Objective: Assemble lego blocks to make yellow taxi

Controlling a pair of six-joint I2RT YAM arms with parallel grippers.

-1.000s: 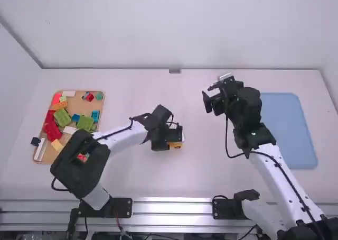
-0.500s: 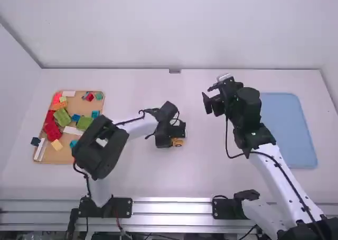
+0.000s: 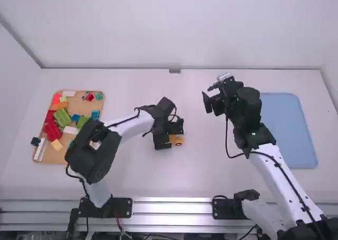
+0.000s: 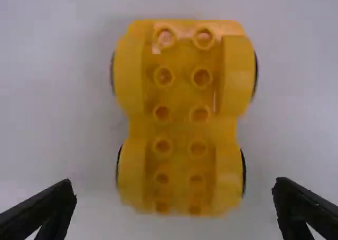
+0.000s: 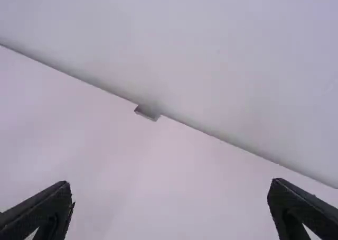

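Observation:
In the high view my left gripper [image 3: 171,137] is over the middle of the table, partly covering the yellow car base [image 3: 177,140]. The left wrist view has the yellow wheeled base [image 4: 182,116] lying studs up, with dark wheels at its sides. My left gripper [image 4: 174,205] stands open there, its fingers apart on either side of the base's near end, not touching it. My right gripper [image 3: 207,98] is held off to the right, open; in the right wrist view the right gripper [image 5: 171,205] has nothing between its fingers.
At the left, a brown tray [image 3: 48,156] holds several red, green, orange, white and blue blocks. A small dark block [image 3: 35,141] sits by its left edge. A blue mat [image 3: 290,129] lies at the right, beside the right arm.
The left arm first shifted right and forward over the table, then drew back slightly left, staying by the yellow base. The right arm has kept still.

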